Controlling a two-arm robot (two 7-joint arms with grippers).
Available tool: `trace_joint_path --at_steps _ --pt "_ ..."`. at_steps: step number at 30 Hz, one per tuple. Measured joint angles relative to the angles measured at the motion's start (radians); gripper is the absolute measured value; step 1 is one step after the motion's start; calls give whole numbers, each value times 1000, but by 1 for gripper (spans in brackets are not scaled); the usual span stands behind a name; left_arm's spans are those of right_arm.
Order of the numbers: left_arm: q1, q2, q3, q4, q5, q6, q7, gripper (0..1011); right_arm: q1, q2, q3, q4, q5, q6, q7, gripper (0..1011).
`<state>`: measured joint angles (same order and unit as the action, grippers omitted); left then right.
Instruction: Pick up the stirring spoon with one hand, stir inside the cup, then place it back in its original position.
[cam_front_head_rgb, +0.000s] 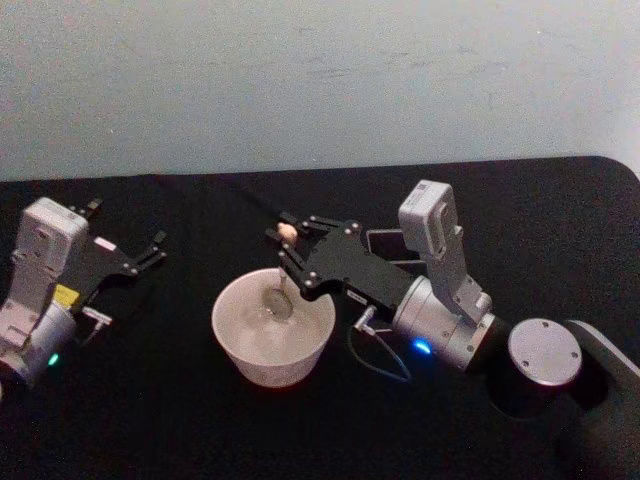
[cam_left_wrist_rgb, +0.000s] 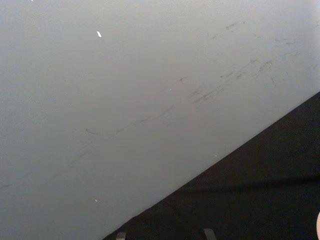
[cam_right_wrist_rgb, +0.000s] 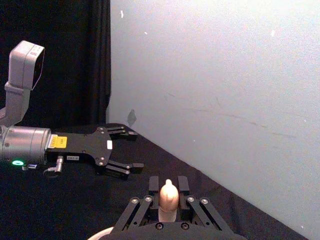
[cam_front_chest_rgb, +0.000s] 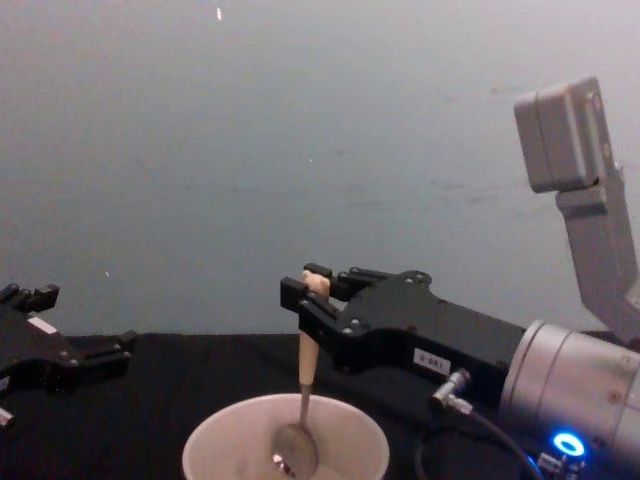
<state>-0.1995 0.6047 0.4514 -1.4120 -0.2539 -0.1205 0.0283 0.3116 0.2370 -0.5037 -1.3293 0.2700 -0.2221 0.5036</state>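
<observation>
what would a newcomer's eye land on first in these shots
The right pincer, at the centre, grips the stirring spoon near its bear-shaped top and holds it upright, with its metal bowl down inside the cream-white cup. The left pincer sits open and empty at the left of the black table, apart from the cup.

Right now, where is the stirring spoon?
In the chest view, the thin beige-handled metal spoon hangs from the right end effector, its bowl inside the round cream-white cup.
</observation>
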Motion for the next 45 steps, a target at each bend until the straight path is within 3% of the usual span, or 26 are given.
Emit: trace_joint_path --at_steps 7,22,36,45 --pt "0 0 0 0 0 0 0 1001 -11 16 12 -46 11 6 8 218" --pt "0 0 0 0 0 0 0 1001 -27 98 86 -246 123 58 24 217" --pt "0 0 0 0 0 0 0 1001 -74 201 187 -319 178 83 -13 218" --pt "0 0 0 0 0 0 0 1001 -108 233 214 -329 198 105 -23 218"
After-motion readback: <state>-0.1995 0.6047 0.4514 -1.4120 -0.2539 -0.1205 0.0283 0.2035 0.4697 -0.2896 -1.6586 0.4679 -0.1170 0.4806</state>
